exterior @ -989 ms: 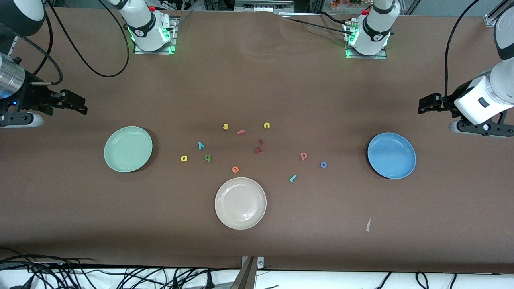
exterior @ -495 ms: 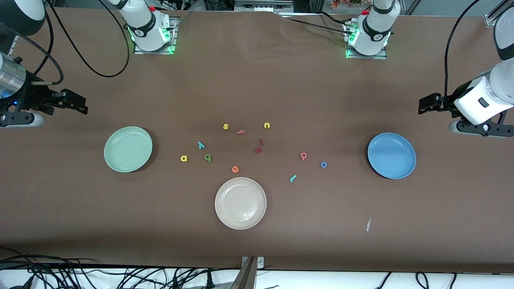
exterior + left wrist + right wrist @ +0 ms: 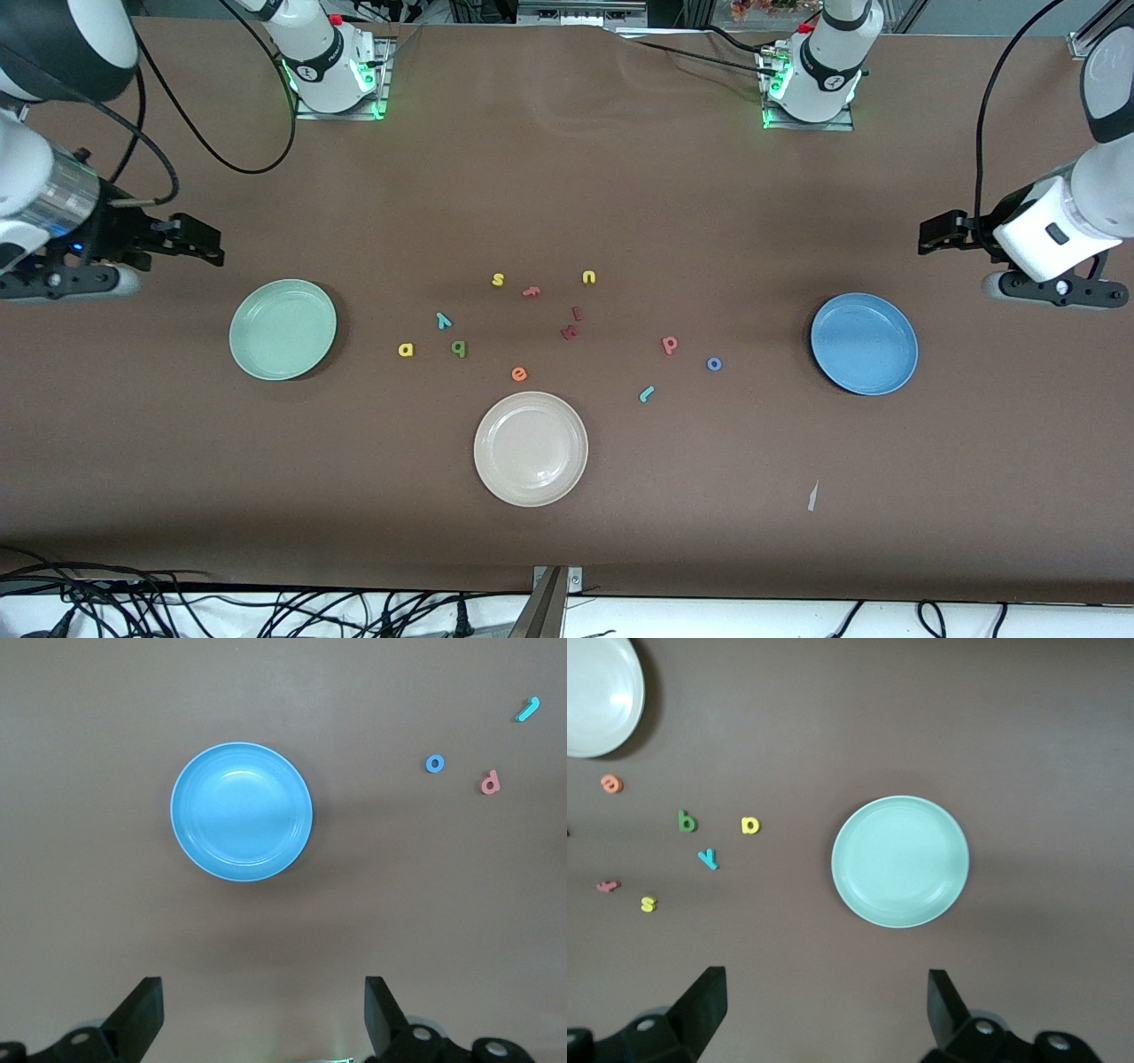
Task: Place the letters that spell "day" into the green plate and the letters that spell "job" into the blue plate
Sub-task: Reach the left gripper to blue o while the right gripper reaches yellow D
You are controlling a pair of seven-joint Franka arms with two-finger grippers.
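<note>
The right gripper [image 3: 208, 248] has shifted toward the green plate [image 3: 283, 330]; both grippers spread empty, yellow "a" [image 3: 406, 350] nearest it.

- Cream-white plate [image 3: 531, 449] sits on the brown surface [image 3: 620, 195], nearest the front camera.
- Orange "e" [image 3: 519, 374] just beside the plate's rim.
- Yellow "s" [image 3: 498, 280], salmon "f" [image 3: 531, 291], yellow "u" [image 3: 589, 277], dark red letters [image 3: 571, 324]: all farther from the camera than the plate.
</note>
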